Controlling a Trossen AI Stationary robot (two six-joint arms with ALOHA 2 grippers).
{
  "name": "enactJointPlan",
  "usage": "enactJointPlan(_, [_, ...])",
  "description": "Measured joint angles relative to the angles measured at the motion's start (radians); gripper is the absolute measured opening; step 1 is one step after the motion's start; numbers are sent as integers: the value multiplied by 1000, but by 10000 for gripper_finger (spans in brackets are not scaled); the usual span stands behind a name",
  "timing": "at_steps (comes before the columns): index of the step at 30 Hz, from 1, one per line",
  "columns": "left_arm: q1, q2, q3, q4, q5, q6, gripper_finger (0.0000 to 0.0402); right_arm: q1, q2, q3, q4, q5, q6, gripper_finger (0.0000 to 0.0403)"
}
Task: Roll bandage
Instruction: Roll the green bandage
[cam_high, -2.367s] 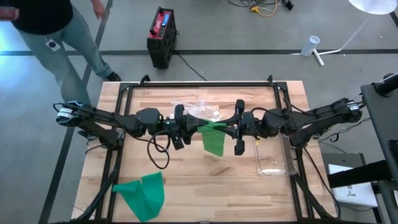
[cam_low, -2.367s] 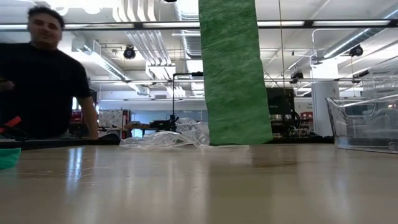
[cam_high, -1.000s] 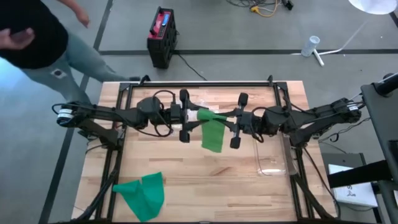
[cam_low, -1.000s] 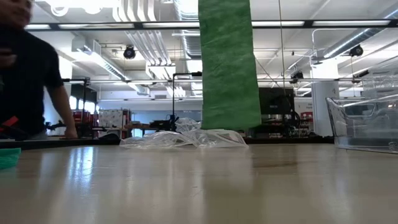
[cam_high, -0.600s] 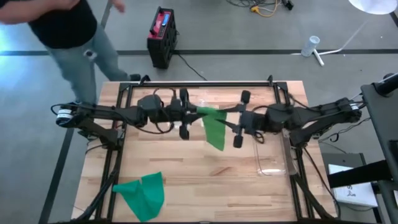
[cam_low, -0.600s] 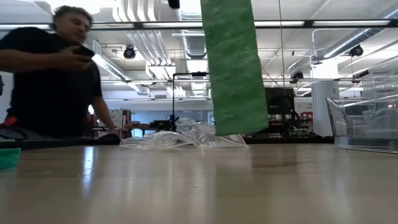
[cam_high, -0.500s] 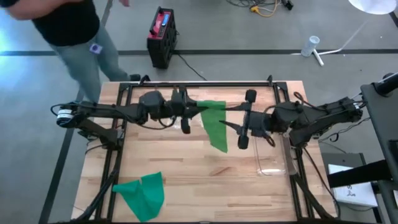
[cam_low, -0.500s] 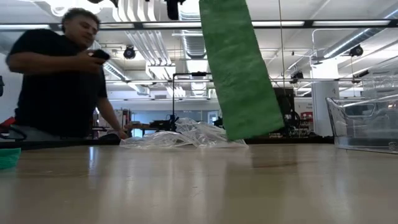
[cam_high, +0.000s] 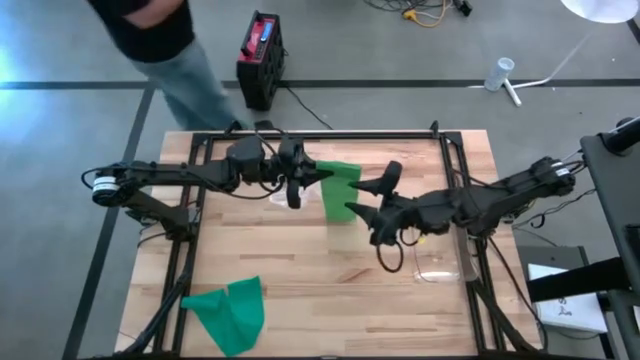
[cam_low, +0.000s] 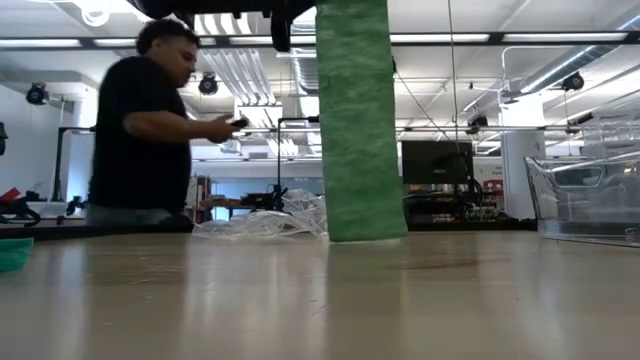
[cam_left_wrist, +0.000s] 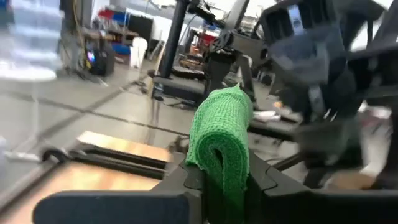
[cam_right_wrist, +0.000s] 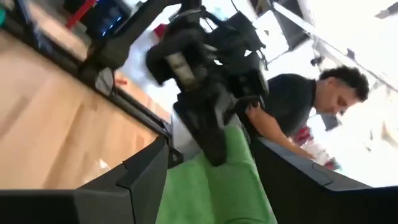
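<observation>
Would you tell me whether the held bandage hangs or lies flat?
Hanging: the left gripper pinches the bandage at its top, and its strip drops to the table.

Crumpled clear plastic wrap (cam_low: 285, 216), clear bin (cam_low: 585, 200), person (cam_low: 150, 130) behind wooden table (cam_high: 300, 290).

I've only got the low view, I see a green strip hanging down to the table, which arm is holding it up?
Observer: The left gripper is shut on the green bandage, pinching its folded top end.
Operator: And the right one?
Observer: The right gripper is open beside the strip, holding nothing.
Operator: Any other bandage around?
Observer: Yes, a second green bandage lies crumpled near the table's front left corner, away from both arms.
</observation>
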Motion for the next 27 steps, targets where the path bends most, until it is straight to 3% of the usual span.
enactJointPlan(6, [-48, 0, -2, -8, 2, 294, 31, -4, -39, -1, -49, -43, 234, 216])
enactJointPlan(11, [-101, -13, -5, -9, 0, 400, 33, 19, -90, -19, -80, -89, 307, 205])
enactJointPlan(19, [-162, -9, -5, -2, -148, 560, 32, 16, -71, -40, 30, -95, 457, 199])
enactJointPlan(27, [-239, -8, -5, -42, -203, 788, 27, 15, -38, -44, 5, 130, 428, 183])
